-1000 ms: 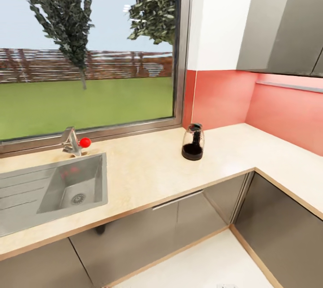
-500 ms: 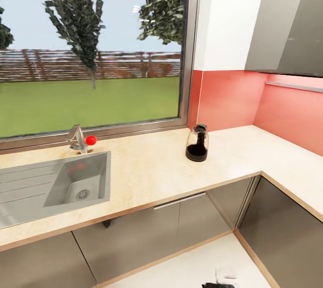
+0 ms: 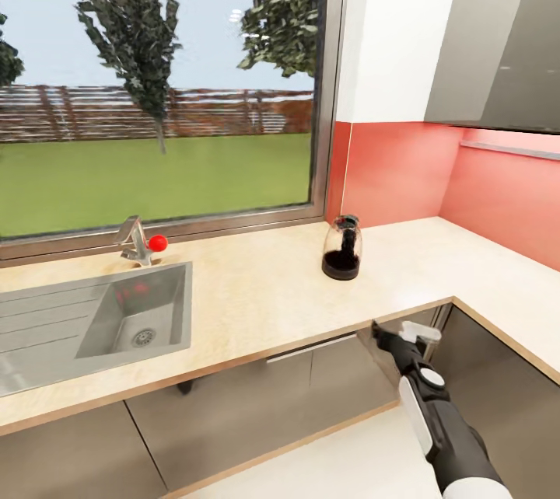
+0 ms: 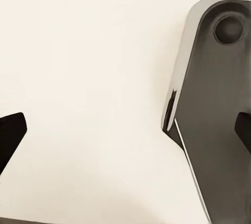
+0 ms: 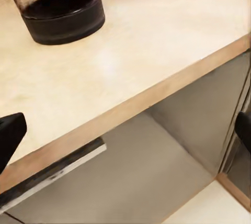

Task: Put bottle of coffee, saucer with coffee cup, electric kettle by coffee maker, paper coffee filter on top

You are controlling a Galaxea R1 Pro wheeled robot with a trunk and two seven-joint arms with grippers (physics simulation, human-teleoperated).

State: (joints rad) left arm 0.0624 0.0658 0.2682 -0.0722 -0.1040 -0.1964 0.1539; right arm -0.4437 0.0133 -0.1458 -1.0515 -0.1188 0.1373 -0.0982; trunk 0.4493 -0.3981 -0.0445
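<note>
The coffee maker [image 3: 342, 249], a glass body with dark coffee and a black base, stands on the beige countertop [image 3: 257, 297] near the red backsplash corner. My right gripper [image 3: 398, 332] is raised at the counter's front edge, below and right of the coffee maker, open and holding nothing. In the right wrist view the coffee maker [image 5: 60, 9] sits beyond the counter edge, with the right gripper [image 5: 125, 135] spread wide, its fingertips [image 5: 10, 135] at the frame's sides. My left gripper [image 4: 125, 135] is open over pale floor, beside a grey part of the robot [image 4: 214, 103].
A steel sink [image 3: 47, 343] with a red-knobbed faucet [image 3: 138, 242] lies at the counter's left under a large window. The counter turns an L-corner at the right. Grey base cabinets [image 3: 257, 398] run below and a grey wall cabinet [image 3: 498, 48] hangs at the upper right.
The camera shifted slightly a second ago, then held still. My right arm has risen into view at the lower right, reaching the counter's front edge.
</note>
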